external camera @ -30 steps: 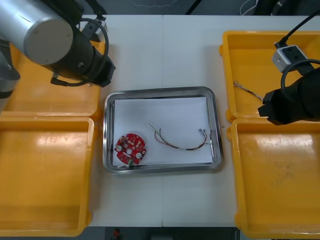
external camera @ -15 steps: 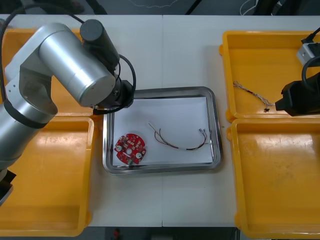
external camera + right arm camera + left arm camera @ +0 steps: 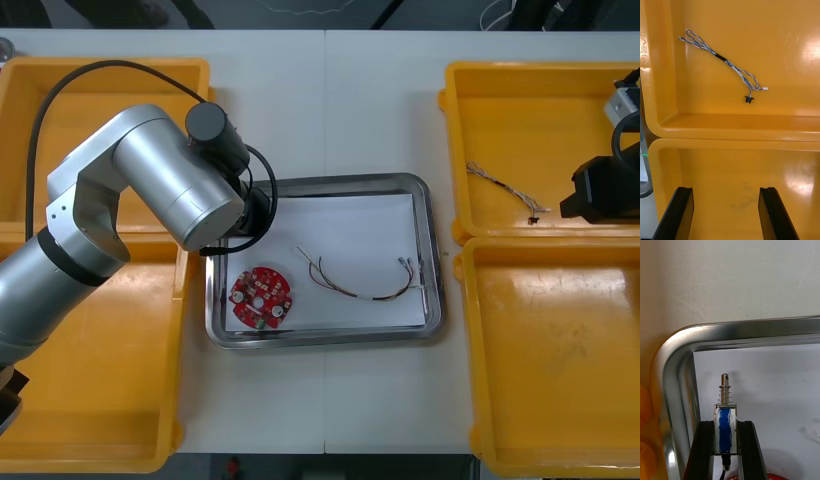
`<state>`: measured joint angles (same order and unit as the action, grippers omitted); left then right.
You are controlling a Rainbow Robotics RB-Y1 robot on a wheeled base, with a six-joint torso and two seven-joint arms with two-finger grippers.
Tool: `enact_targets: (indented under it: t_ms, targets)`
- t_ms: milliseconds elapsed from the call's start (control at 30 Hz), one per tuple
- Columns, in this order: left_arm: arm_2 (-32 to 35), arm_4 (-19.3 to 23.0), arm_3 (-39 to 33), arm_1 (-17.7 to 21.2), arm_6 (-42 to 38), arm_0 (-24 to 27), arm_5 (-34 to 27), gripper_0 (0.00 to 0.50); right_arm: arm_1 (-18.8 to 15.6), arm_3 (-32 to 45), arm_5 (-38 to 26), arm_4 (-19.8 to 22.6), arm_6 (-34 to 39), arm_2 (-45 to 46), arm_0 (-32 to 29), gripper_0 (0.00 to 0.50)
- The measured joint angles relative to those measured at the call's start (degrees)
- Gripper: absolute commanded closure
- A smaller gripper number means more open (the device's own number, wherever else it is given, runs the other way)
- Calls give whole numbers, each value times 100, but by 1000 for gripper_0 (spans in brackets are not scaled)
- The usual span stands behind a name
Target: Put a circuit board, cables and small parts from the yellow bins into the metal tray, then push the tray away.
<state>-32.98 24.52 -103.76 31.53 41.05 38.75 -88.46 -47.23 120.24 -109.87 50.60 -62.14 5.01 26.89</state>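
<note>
Closest in, the left gripper [image 3: 725, 435] is clamped on a small metal part [image 3: 725, 410], its black fingers apart by just the width of the blue-wrapped body. The part's long axis runs along the fingers, with its spring and pin pointing away from the wrist toward the rim of the metal tray [image 3: 733, 328]. It hangs over the white floor just inside the tray's far-left corner, so the drop spot lies straight below and the move ahead looks like a short lowering and release. The edge of the red circuit board [image 3: 262, 297] sits just behind the fingers, already on the tray floor, and the red and yellow cable [image 3: 360, 282] lies beside it toward the tray's right side. Farther off, the right gripper [image 3: 726, 213] is wide open and empty over the far right yellow bin [image 3: 733, 180]. The blue and white cable [image 3: 724, 62] lies beyond its fingers in the far right yellow bin [image 3: 752, 22], slanted across them; the right arm is much the nearer one to it
</note>
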Motion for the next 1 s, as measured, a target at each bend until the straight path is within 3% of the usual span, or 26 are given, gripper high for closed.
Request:
enact_targets:
  t_ms: [133, 267, 300, 400, 433, 633, 833, 1000]
  targets:
    - [-83, -39, 3, 0, 0, -1, 27, 395, 0, -340, 0, 113, -302, 0, 165, 0]
    - [-122, -47, 3, 0, -1, -1, 32, 385, 0, -534, 0, 106, -1257, -6, 284, 0]
    - [-123, -47, 3, 0, -1, -1, 32, 352, 0, -585, 0, 95, -1439, -19, 323, 0]
    - [-123, -52, 3, 0, -1, -2, 34, 26, 0, -708, 0, -20, -1545, -188, 494, 0]
    - [-123, -53, 3, 0, -2, -2, 37, 0, 0, -759, 0, -79, -1558, -284, 570, 0]
    - [-123, -61, 3, 0, -2, -2, 79, 0, 0, -1137, 128, -289, -2640, -1011, 1013, 0]
    - [-123, -75, 3, 0, -6, -2, 143, 0, 8, -1551, 841, -305, -2971, -1267, 1154, 0]
    - [-123, -83, -60, 0, -9, -2, 154, 0, 28, -1997, 1263, -305, -4145, -1268, 1185, 0]
